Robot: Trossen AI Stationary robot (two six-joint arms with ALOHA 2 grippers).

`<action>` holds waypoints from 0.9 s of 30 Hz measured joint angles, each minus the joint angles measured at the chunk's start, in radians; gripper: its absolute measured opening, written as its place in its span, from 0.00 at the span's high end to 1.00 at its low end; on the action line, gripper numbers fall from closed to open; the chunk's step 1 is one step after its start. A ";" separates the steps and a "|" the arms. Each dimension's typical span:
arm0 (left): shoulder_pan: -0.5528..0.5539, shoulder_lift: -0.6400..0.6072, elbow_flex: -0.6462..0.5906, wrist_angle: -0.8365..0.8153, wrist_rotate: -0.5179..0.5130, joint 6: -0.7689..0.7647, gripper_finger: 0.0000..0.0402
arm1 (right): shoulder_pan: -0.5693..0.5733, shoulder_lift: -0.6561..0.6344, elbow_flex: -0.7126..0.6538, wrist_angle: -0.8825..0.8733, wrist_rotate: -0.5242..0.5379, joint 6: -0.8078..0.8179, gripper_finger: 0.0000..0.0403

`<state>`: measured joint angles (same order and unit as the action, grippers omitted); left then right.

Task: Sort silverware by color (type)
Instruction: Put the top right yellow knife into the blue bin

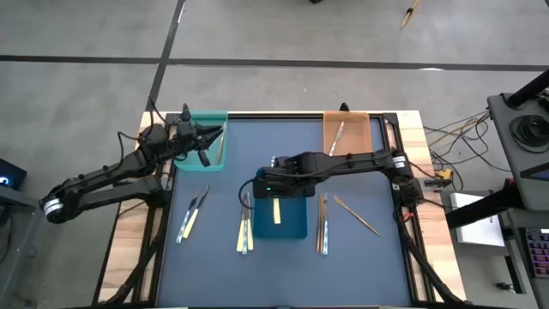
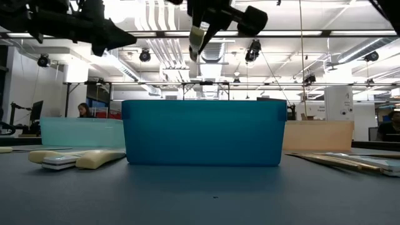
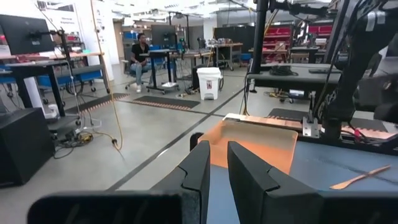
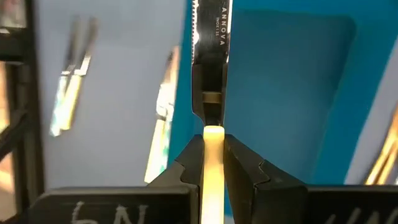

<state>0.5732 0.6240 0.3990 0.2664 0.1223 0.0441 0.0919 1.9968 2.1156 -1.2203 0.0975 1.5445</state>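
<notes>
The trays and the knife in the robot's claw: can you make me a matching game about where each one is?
Match each thing to its place.

Things:
1. teal tray
2. blue tray
3. orange tray
4. cream-handled knife

Places:
A. the table's far right corner
B. pinched in the right gripper, above the blue tray
C. the middle of the table
D. the table's far left corner, under the left gripper

Pairs: 1-D, 2-C, 3-A, 4-B
</notes>
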 joint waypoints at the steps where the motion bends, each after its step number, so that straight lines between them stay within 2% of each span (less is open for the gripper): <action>1: 0.000 -0.010 -0.005 -0.001 0.000 0.000 0.90 | -0.002 0.014 0.016 -0.020 -0.006 0.009 0.93; 6: 0.000 -0.041 -0.013 -0.029 0.000 0.000 0.90 | -0.018 0.072 0.054 -0.088 -0.047 0.037 0.93; 14: 0.000 -0.078 -0.013 -0.090 0.001 0.000 0.90 | -0.039 0.131 0.035 -0.119 -0.130 0.026 0.93; 27: 0.000 -0.165 -0.013 -0.128 0.001 -0.004 0.90 | -0.040 0.134 -0.016 -0.139 -0.179 0.019 0.93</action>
<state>0.5732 0.4593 0.3859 0.1379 0.1234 0.0402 0.0517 2.1307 2.0991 -1.3598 -0.0819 1.5639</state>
